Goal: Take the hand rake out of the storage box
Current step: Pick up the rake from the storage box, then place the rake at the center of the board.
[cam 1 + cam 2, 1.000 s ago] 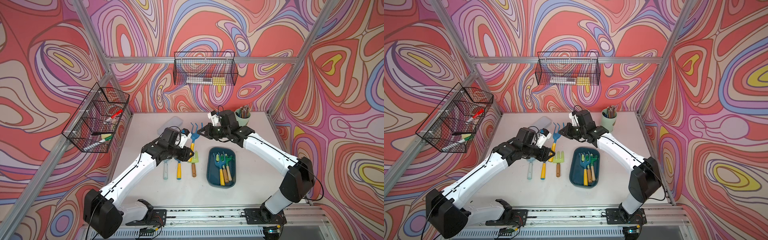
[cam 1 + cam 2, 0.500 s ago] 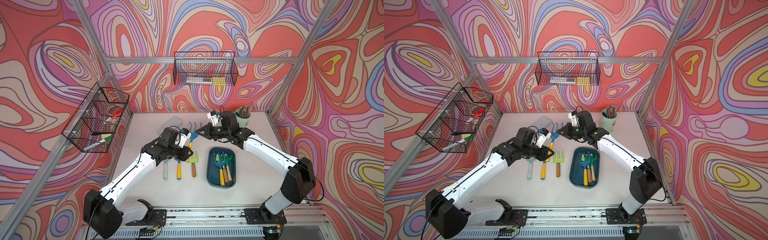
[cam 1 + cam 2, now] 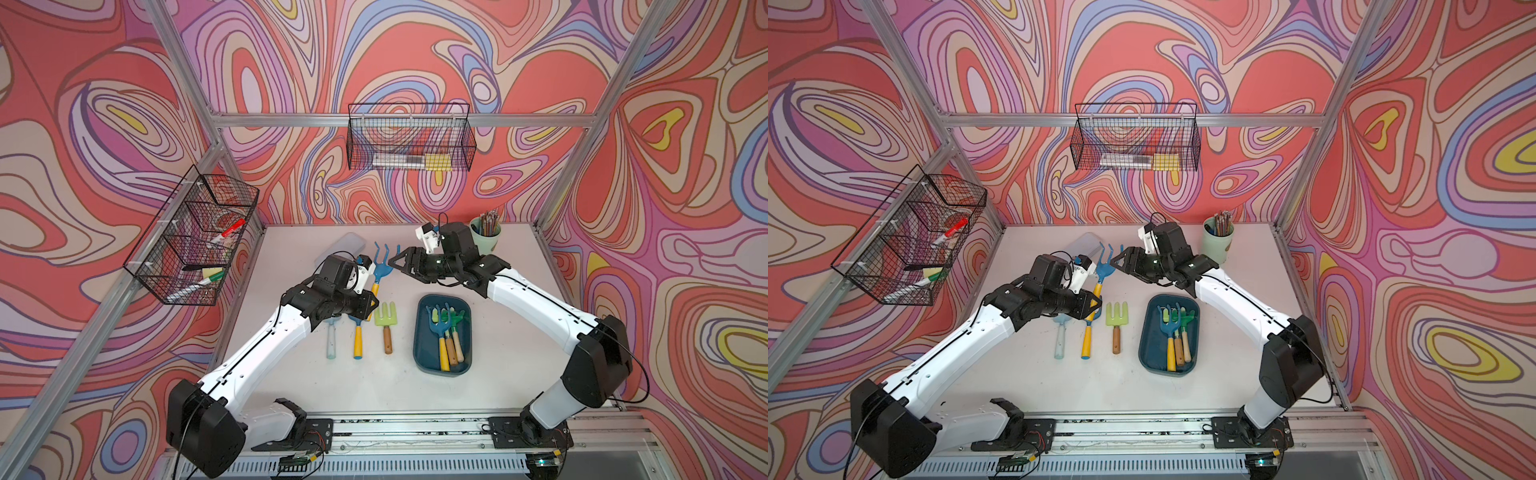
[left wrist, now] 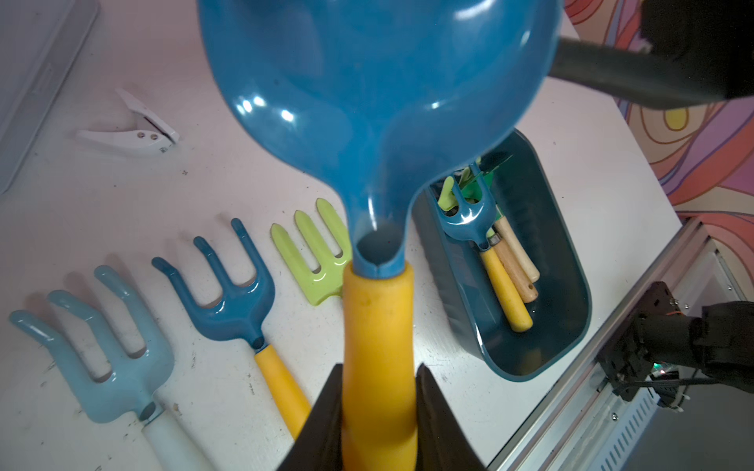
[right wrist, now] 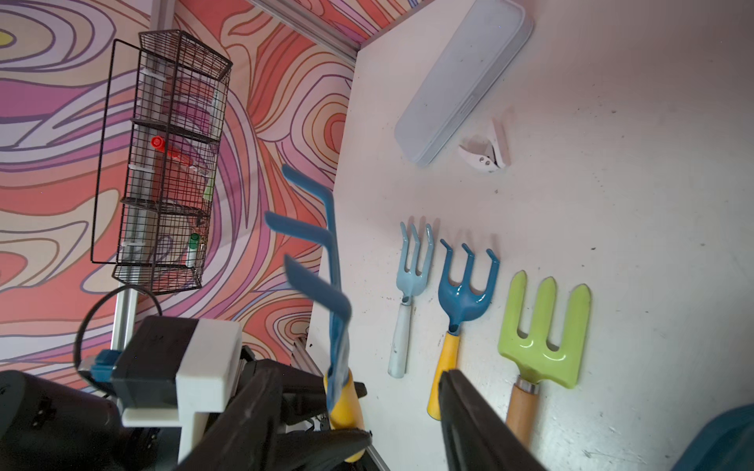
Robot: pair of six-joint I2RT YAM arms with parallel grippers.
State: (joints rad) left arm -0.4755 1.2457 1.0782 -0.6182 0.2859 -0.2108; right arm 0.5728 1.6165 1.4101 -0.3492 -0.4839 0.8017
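The hand rake (image 3: 381,267) is up in the air, out of the storage box (image 3: 466,347). The left gripper (image 4: 377,391) has its jaws tight on the yellow handle. The right gripper (image 3: 397,266) has wide, empty jaws beside it. Best to lower it slowly and lay it flat on the counter (image 3: 415,395) by the pale blue rake (image 3: 385,318).

Bright, even light from overhead fills both top views, leaving only short, soft shadows beside the tools (image 3: 385,318) on the white table (image 3: 374,395), while the straight frame posts (image 3: 629,62) splay outward toward the corners under the wide lens. In the left wrist view the hand rake (image 4: 379,102), close to the lens, is soft and out of focus, its glossy blue head dotted with small white glints. In the right wrist view its tines look soft against the patterned wall (image 5: 49,204), and the table behind is sharp, pale and slightly washed out.
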